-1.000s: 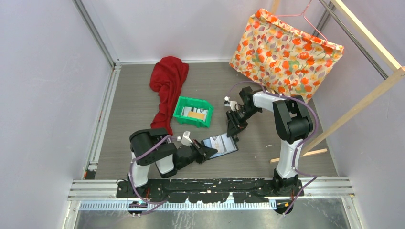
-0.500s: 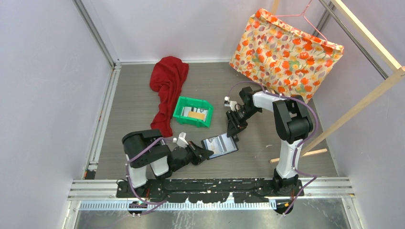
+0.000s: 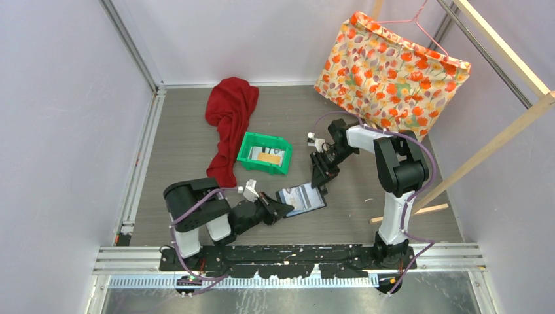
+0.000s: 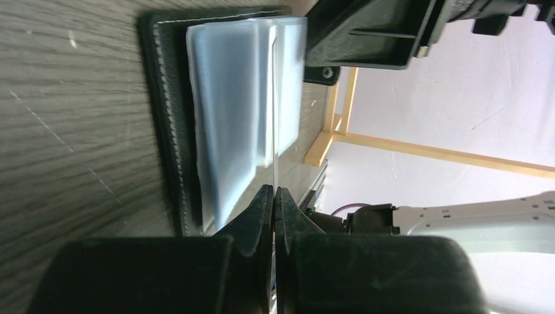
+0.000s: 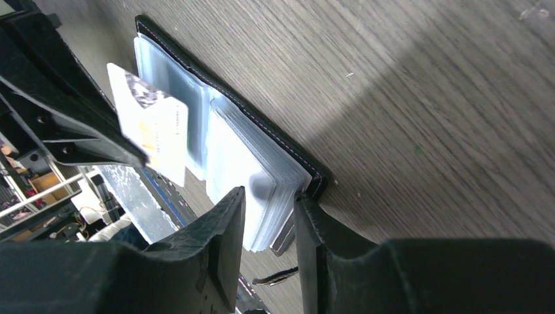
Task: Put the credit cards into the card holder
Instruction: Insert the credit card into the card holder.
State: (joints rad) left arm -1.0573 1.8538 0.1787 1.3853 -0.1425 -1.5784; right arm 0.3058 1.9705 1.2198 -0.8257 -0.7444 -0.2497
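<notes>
Left tool: jaws fully closed, pinching one card by its near end. The card is seen edge-on from the left wrist. It is pale, with a yellow chip patch and a grey pattern.

The card's far end sits over the open holder, at the glossy pockets near the fold. Whether its edge has entered a slot cannot be told.

Right tool: jaws partway closed, clamped on the holder's far edge with cover and pocket leaves between them. The holder lies open and flat on the counter, between the two tools.

More cards lie in the green bin, well apart from the holder.

Risks, as judged:
- The card may slide between two leaves rather than into a pocket, because the leaves are fanned and shiny.
- The leading corner could catch a pocket lip, so a push would buckle the film or twist the card in the thin pinch.
- If the right tool's clamp slips, the holder would skid away under the push.
- The tools are close together, so a long stroke risks finger contact.
</notes>
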